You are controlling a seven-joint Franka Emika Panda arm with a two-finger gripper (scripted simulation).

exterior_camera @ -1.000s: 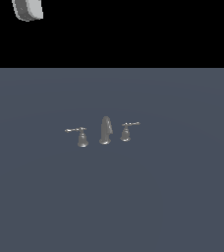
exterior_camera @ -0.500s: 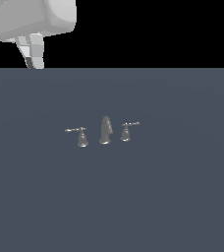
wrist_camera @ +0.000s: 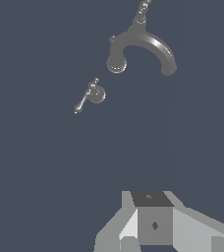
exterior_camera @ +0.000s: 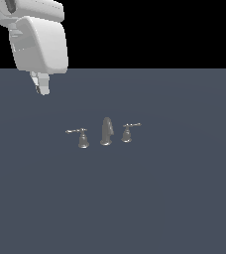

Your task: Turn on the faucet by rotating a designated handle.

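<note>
My arm has swung further into frame since a second ago, and my gripper [exterior_camera: 40,89] now hangs above the floor, well apart from the faucet [exterior_camera: 106,131]. I cannot tell whether the fingers are apart or together. This is the approach step. The handle [exterior_camera: 80,136] sits on the exterior view's left of the spout [wrist_camera: 142,49]. Next I must descend beside its thin lever; open room all around.

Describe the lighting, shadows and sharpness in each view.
Exterior view: flat, even light; the grey floor carries no cast shadows, the background is plain black, and the small faucet looks soft and blocky. Wrist view: equally even light, only faint sheen on the spout and the handle, no glare; the gripper is cut off by the frame edge.
</note>
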